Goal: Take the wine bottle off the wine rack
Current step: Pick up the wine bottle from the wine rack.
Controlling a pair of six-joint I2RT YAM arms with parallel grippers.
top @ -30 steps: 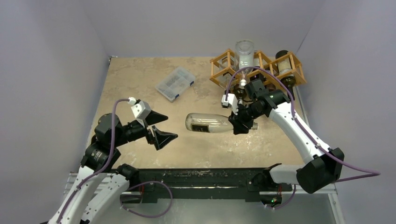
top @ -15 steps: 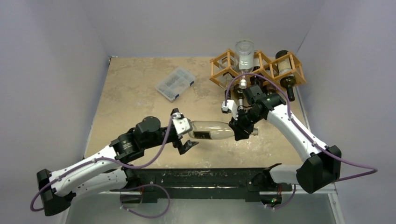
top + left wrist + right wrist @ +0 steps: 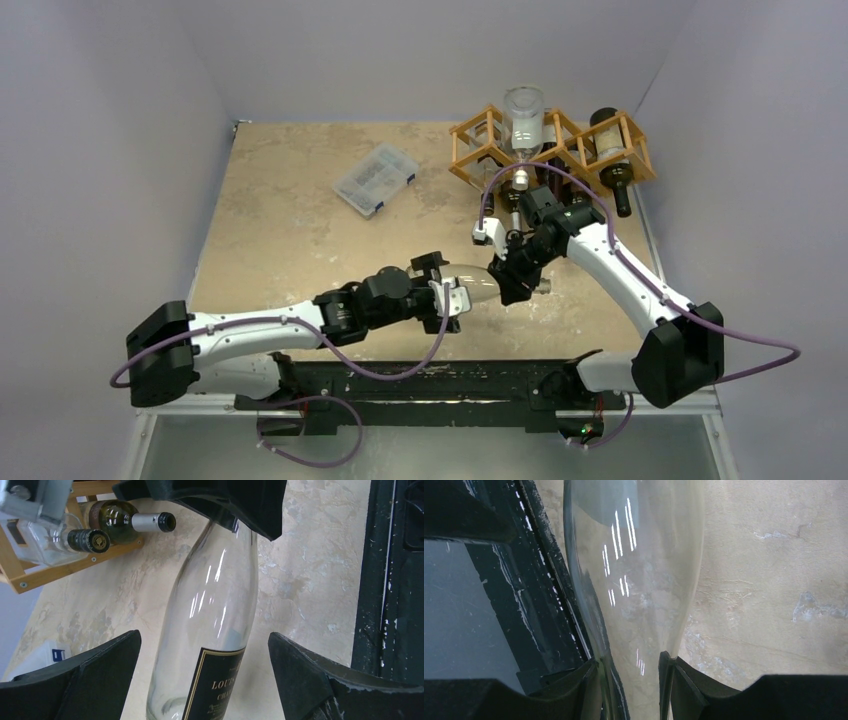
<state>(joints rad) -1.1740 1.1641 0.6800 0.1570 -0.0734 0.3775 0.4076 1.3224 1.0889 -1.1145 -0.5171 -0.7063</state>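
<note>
Wine bottle (image 3: pixel 472 278) is off the wine rack (image 3: pixel 75 564) and well apart from it. It lies sideways over the table (image 3: pixel 290 230) near the front rail, neck pointing right. Its body hangs clear above the table.

Right gripper (image 3: pixel 631 680): closed narrow, clamped on the neck. Left gripper (image 3: pixel 200 680): spread as wide as it goes and straddling the body at the label end. There is a clear gap on both sides, so it holds nothing.

Handling, my judgement: clear glass, looks empty, so only moderately heavy. It is rigid, slick and breakable. A neck-only hold leaves the long body levering on those fingers, so it could twist or slip. The better second hold is the wide cylinder around the label, squeezed square across.

Against a second ago: the left arm was folded back at the left, its open jaws just short of the bottle. Now it is stretched across with its jaws around the bottle. The bottle has shifted slightly toward the rail, and the right gripper's hold on the neck is unchanged. Several other bottles (image 3: pixel 523 115) remain on the rack.
</note>
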